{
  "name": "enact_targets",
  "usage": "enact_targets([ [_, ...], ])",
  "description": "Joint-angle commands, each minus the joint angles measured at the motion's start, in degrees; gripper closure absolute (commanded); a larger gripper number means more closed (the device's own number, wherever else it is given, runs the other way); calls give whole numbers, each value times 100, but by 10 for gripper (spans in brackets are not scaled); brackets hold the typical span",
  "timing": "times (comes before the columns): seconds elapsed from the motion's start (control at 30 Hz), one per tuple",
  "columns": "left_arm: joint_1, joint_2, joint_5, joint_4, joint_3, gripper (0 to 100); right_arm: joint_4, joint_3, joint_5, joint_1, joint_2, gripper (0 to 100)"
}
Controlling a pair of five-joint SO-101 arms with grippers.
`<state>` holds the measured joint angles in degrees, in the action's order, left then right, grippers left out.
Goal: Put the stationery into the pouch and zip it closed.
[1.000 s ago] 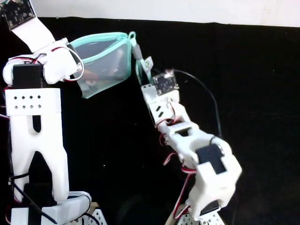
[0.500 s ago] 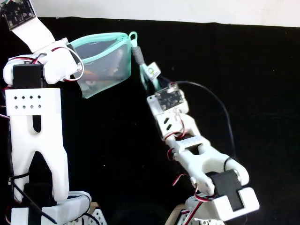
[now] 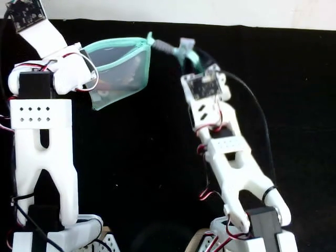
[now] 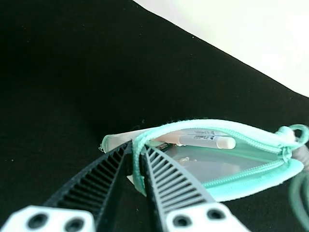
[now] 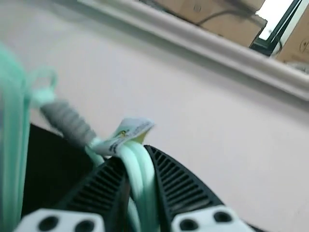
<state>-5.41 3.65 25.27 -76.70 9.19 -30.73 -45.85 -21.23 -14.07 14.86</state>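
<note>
A mint-green see-through pouch (image 3: pixel 118 71) hangs above the black table, held at its left end by my left gripper (image 3: pixel 89 79), which is shut on the pouch's rim (image 4: pixel 136 159). Inside it lies a white pen (image 4: pixel 205 140) with other stationery. The zipper line (image 4: pixel 241 133) is open, its two edges wide apart. A grey sleeve (image 3: pixel 164 47) and a mint cord (image 5: pixel 137 181) run from the pouch's right end. My right gripper (image 3: pixel 190 56) is shut on that cord (image 3: pixel 185 52), with a small white tag (image 5: pixel 129 130) just past its fingers.
The black table (image 3: pixel 131 168) lies under both arms. A white wall (image 3: pixel 210 10) runs along the table's far edge. The right arm's black cable (image 3: pixel 260 126) loops beside it.
My right gripper has swung up and to the right with the cord, pulling it out sideways from the pouch's right end. The left arm and pouch have shifted slightly.
</note>
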Motion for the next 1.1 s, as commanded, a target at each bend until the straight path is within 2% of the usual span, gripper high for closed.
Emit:
enact_targets([
  [0.0,127,-277,-9,-44,-312,992,1200,840,-62,13,330,994],
  [0.2,127,-277,-9,-44,-312,992,3152,1411,-62,-136,620,994],
  [0.5,127,-277,-9,-44,-312,992,6396,2255,18,-884,1490,993],
  [0.77,127,-277,-9,-44,-312,992,8303,3424,1398,-1051,1754,993],
  [1.07,136,-277,-9,-44,-312,992,9288,4620,3596,-1024,1780,993],
])
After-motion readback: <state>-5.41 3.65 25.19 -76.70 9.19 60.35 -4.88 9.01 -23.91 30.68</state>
